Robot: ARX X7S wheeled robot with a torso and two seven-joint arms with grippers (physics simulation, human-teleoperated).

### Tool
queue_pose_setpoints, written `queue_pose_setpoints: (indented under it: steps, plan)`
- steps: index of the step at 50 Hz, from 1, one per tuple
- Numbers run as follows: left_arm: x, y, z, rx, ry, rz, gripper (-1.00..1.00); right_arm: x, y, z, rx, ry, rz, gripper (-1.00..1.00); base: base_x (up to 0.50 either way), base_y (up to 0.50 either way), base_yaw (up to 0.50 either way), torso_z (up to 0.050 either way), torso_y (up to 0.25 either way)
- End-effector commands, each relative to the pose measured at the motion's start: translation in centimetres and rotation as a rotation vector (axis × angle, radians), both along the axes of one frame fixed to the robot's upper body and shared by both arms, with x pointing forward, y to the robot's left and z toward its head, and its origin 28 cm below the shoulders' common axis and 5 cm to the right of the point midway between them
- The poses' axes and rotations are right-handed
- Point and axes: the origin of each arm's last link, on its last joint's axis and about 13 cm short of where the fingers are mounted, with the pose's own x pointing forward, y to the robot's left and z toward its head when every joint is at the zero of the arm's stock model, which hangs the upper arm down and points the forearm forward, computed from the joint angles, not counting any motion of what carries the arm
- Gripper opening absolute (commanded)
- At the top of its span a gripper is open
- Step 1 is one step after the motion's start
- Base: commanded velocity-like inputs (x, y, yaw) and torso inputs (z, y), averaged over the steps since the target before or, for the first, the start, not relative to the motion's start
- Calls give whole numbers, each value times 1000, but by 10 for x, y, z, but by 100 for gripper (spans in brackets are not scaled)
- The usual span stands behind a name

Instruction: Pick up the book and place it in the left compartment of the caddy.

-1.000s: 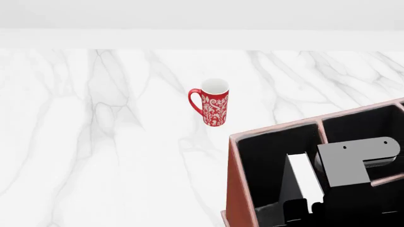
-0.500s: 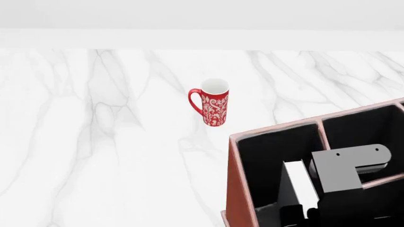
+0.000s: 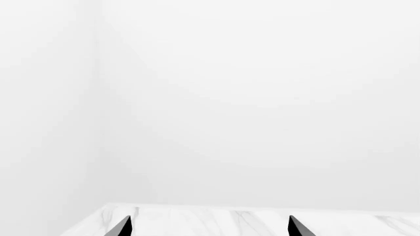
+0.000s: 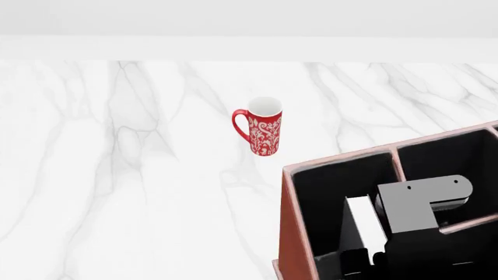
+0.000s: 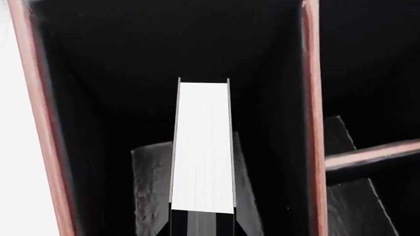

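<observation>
Clamped on the book [image 5: 202, 147], the right gripper [image 4: 360, 261] has sunk lower than a second ago — the book now stands deeper inside the left compartment [image 4: 327, 192] of the caddy [image 4: 290, 233]. Left gripper [image 3: 206, 228] jaws spread wide — holding nothing.

A red-and-white patterned mug [image 4: 265, 126] stands upright on the white marble table [image 4: 116, 175].

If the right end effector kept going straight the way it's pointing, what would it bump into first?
Probably the black floor of the left compartment. The right end effector points down into the caddy, holding the book ahead of it, so the book's far edge would likely touch first. Depth is hard to judge.
</observation>
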Motion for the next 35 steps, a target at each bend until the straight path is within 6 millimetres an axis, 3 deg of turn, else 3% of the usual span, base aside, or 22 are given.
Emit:
queue_pose_setpoints:
  steps: [1,35]
  plan:
    - [0,0,0,0,0,-2,100,9,-2,9,-31,-59,-6,-100,0,0,0,0,0]
    - [0,0,1,0,-2,-1,100,22,1,-8,-20,-57,-10,-100,0,0,0,0,1]
